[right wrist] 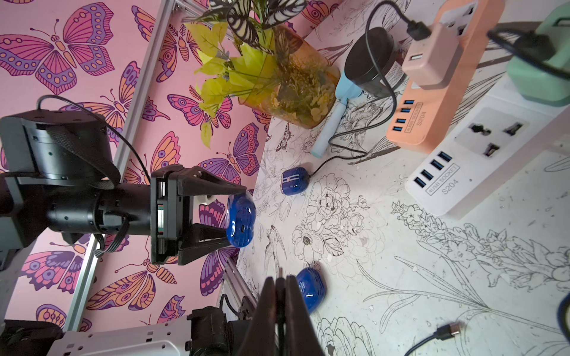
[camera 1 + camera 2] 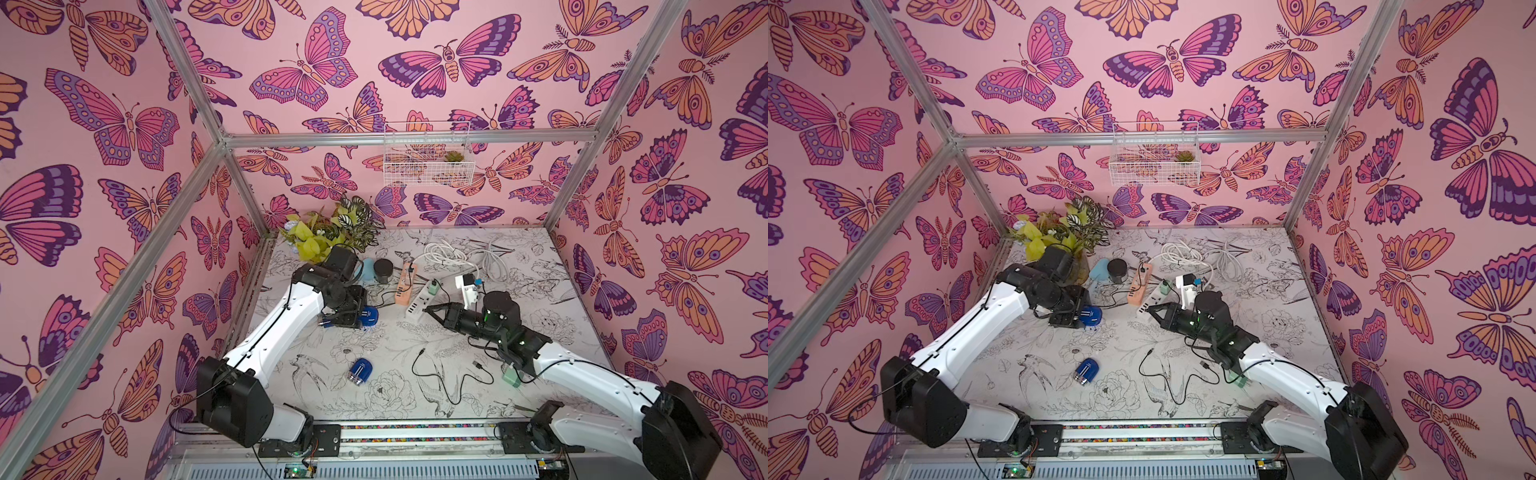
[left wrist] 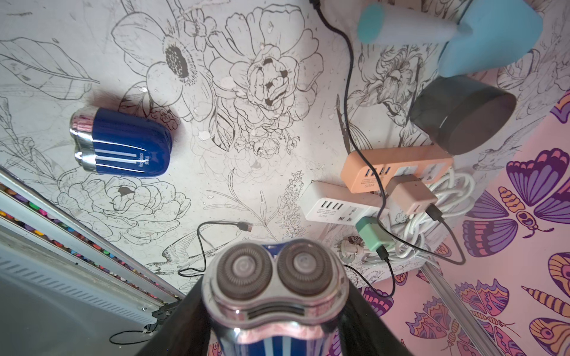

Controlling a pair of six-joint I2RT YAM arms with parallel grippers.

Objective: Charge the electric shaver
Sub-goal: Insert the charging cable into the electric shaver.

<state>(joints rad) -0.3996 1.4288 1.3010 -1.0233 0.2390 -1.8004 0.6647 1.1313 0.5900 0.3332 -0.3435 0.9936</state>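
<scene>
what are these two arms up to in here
The left gripper holds a blue shaver in the air, with its port turned toward the right gripper. The right gripper is shut on what looks like a small plug, which is short of the port, so this shaver is not yet plugged in. A spare shaver lies loose nearby.

Plant (image 2: 332,230) far left corner. Light-blue device (image 2: 368,270) just right of it, black jar (image 2: 382,271) just beside. Wire basket (image 2: 428,179) on far wall, succulent (image 2: 453,157) in right end.
</scene>
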